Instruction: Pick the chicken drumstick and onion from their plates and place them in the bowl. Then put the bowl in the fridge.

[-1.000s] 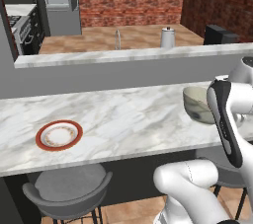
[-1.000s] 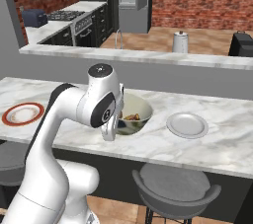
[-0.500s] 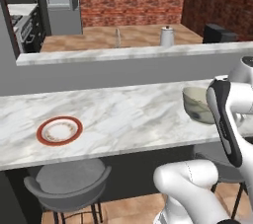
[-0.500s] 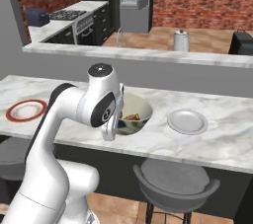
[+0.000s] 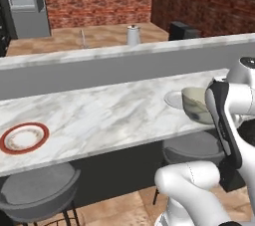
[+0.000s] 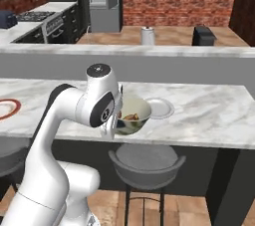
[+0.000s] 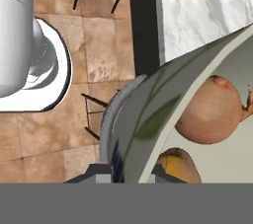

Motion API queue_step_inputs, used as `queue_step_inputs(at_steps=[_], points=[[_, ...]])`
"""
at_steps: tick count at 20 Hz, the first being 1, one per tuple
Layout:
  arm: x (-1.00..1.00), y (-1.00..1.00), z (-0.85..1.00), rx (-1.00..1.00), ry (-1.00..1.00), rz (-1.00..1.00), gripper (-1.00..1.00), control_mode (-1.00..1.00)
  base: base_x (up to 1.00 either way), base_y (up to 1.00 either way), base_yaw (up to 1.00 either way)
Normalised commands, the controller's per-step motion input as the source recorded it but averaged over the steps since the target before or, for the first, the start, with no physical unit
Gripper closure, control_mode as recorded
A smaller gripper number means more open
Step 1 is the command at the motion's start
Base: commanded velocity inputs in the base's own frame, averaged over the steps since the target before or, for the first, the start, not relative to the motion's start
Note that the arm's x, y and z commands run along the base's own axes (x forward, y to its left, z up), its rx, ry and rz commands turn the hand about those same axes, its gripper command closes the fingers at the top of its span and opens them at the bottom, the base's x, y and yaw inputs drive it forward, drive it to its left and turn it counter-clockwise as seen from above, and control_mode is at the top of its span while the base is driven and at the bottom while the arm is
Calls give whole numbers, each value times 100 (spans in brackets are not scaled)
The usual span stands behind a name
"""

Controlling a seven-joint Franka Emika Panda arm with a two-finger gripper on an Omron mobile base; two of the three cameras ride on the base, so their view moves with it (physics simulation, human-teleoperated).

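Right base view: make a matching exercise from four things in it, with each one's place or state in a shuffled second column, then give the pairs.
Things:
1. bowl
2. red-rimmed plate
3. plain white plate
4. pale kettle

Places or states:
A. at the picture's left edge, on the marble counter
B. beyond the raised marble ledge
C. holds the onion
D. empty, just right of the bowl

Pairs: 1-C, 2-A, 3-D, 4-B
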Motion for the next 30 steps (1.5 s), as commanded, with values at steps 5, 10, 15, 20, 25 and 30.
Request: queue_step_inputs(at_steps=[5, 10, 15, 20, 25, 30], points=[[0, 0, 0, 0, 0, 0, 100, 100, 20, -65, -24], [0, 0, 0, 0, 0, 0, 100, 100, 35, -61, -17], [0, 0, 0, 0, 0, 0, 100, 100, 48, -58, -7], [0, 0, 0, 0, 0, 0, 100, 100, 59, -54, -1], [0, 0, 0, 0, 0, 0, 100, 100, 67, -52, 0], [0, 0, 0, 0, 0, 0, 100, 100, 58, -59, 0]])
